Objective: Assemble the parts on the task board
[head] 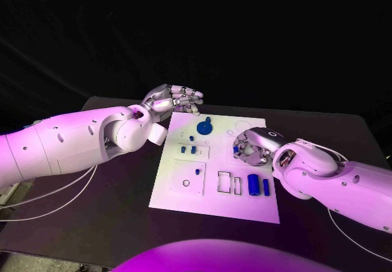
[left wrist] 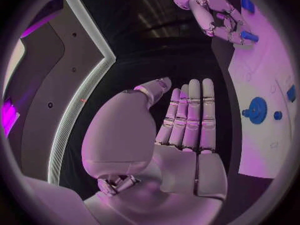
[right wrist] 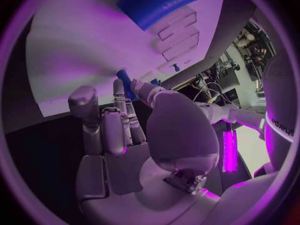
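R hand (head: 250, 148) over the task board (head: 184, 195), pinching a small blue part (right wrist: 125, 83) at its fingertips. L hand (head: 173, 100) empty, fingers straight and together, off the board's far edge. Risk: thin pinch, so part may tilt or drop during insertion; blue gear (head: 204, 126) sits between the hands.

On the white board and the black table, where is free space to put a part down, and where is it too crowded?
The white task board is bare along its near edge, below the blue cylinders. The black table is bare near the board's left edge. It is crowded mid-board around the right hand, which pinches a small blue part, and at the far corner by the left hand and blue gear.
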`<move>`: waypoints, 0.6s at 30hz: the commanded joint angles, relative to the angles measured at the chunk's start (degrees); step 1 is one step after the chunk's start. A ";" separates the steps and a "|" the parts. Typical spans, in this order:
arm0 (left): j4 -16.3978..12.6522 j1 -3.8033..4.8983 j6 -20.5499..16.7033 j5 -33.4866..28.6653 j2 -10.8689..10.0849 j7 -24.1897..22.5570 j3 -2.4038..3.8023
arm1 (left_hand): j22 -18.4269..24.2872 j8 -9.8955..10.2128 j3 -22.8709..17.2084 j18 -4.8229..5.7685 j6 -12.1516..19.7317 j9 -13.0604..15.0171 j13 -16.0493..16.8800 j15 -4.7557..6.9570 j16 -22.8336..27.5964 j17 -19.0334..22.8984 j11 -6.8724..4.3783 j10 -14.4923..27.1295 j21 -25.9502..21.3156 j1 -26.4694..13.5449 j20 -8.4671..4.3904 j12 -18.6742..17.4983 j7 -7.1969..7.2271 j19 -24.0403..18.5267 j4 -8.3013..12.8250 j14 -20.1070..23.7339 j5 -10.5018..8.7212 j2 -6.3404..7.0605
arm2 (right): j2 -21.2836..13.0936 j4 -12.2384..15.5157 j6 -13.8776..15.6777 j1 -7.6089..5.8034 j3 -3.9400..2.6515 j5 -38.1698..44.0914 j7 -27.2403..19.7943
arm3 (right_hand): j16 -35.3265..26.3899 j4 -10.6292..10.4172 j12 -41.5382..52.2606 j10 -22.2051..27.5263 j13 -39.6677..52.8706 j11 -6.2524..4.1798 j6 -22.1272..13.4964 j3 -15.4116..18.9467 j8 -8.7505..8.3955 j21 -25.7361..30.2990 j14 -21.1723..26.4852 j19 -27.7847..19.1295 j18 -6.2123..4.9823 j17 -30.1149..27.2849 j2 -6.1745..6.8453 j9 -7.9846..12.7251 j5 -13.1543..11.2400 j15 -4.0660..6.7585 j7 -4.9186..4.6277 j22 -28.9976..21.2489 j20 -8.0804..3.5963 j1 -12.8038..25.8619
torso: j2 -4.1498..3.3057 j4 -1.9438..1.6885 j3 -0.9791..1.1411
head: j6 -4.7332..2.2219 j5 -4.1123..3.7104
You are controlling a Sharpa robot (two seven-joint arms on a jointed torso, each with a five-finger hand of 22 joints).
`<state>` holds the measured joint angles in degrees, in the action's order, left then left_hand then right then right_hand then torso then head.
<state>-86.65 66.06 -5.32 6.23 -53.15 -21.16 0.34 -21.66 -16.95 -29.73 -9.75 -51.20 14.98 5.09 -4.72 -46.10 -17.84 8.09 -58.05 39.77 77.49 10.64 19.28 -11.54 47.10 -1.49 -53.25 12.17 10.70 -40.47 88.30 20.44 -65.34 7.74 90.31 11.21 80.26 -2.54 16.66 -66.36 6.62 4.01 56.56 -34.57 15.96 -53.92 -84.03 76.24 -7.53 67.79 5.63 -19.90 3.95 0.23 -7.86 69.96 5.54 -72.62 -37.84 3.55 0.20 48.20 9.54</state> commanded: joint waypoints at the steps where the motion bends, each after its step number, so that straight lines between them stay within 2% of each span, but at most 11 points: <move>1: -0.07 0.02 0.97 0.13 0.02 -0.25 0.03 | 0.05 0.24 0.04 -0.57 0.22 0.07 0.05 -0.17 -0.32 -0.08 0.04 0.29 -0.28 -0.33 0.16 0.13 0.01 0.16 0.17 0.30 0.29 -0.45 | -0.74 0.67 3.50 0.00 -0.05 -0.82 0.95 | 0.12 -0.17 0.21 -0.37 0.07 -0.08 0.37 -0.08 0.21 -0.22 -1.63 0.25 0.33 -0.03 -0.78 -0.76 0.25 0.29 -0.03 0.07 -0.11 -0.26 | 0.05 -0.02 -0.05 | 0.07 0.06; 5: 0.01 0.02 0.94 0.13 -0.02 -0.25 0.03 | 0.05 0.24 0.04 -0.57 0.22 0.07 0.05 -0.17 -0.32 -0.08 0.04 0.29 -0.28 -0.33 0.16 0.13 0.01 0.16 0.17 0.30 0.29 -0.45 | -1.92 1.92 3.58 -0.29 -0.16 -2.57 0.85 | 0.08 -0.07 0.19 -0.33 0.12 -0.12 0.30 -0.07 0.29 -0.14 -1.61 0.23 0.32 -0.12 -0.64 -0.83 0.24 0.33 0.01 0.04 -0.14 -0.29 | 0.10 0.05 -0.11 | -0.02 0.12; 12: 0.21 0.02 0.89 0.13 0.01 -0.28 0.03 | 0.05 0.24 0.04 -0.57 0.22 0.07 0.05 -0.17 -0.32 -0.08 0.04 0.29 -0.28 -0.33 0.16 0.13 0.01 0.16 0.17 0.30 0.29 -0.45 | -4.14 6.61 3.75 -1.33 -0.46 -6.56 0.13 | 0.10 0.13 0.13 -0.23 0.20 -0.16 0.26 -0.05 0.47 -0.04 -1.62 0.22 0.31 -0.08 -0.40 -0.98 0.23 0.37 0.06 0.02 -0.19 -0.37 | 0.11 0.15 -0.09 | -0.33 0.19; 18: 0.32 0.02 0.98 0.14 0.21 -0.29 0.03 | 0.07 0.25 0.01 -0.57 0.25 0.09 0.06 -0.18 -0.32 -0.09 0.05 0.34 -0.32 -0.35 0.17 0.14 0.00 0.16 0.16 0.35 0.30 -0.52 | -3.40 9.80 3.84 -1.43 -0.55 -9.11 -0.99 | 0.04 0.24 0.10 -0.18 0.24 -0.17 0.23 -0.04 0.56 0.29 -1.59 0.10 0.25 -0.22 -0.29 -1.06 0.26 0.39 0.06 -0.15 -0.22 -0.41 | 0.12 -0.04 -0.05 | -0.48 0.25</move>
<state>-86.33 66.06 -5.31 6.23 -53.09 -21.14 0.34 -21.67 -16.95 -29.73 -9.75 -51.21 14.97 5.09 -4.72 -46.10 -17.83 8.09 -58.05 39.77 77.26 10.64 19.28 -11.54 47.11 -1.49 -53.24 12.17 10.48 -44.14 97.55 23.66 -66.84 7.24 84.09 11.32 80.23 -2.54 16.66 -66.35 6.78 4.02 56.25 -34.56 15.99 -53.92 -84.03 76.24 -7.52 67.62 5.42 -19.90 4.00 0.23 -7.79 69.88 5.54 -72.84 -37.73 3.61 0.13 47.77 9.74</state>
